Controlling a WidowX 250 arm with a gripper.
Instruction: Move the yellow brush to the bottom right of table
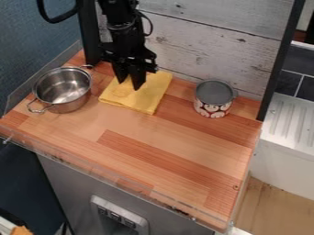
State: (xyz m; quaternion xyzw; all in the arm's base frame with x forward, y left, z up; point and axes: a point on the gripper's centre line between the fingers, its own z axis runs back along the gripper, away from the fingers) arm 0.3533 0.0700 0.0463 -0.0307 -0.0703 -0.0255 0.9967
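Near the back edge of the wooden table [165, 151], left of its middle, a square yellow cloth [150, 102] lies flat, set askew to the edges. On its left part is a low, rounded yellow shape [122, 91]; whether this is the brush or a fold of the cloth cannot be told. The black two-finger gripper [129, 85] hangs down over the cloth from the top of the view, its fingers open, with a gap between the tips. Whether the tips touch the cloth is hard to tell.

To the left of the cloth, just beside it and near the table's left edge, a round, shiny metal pot [63, 89] stands upright and open, with one loop handle toward the front left and another toward the back. Well to the right of the cloth, near the back right corner, a white and red patterned can [212, 109] with a grey top stands upright. Behind the table is a wall of pale, weathered wooden boards [208, 50], and a clear, low guard [131, 184] runs along the front edge.
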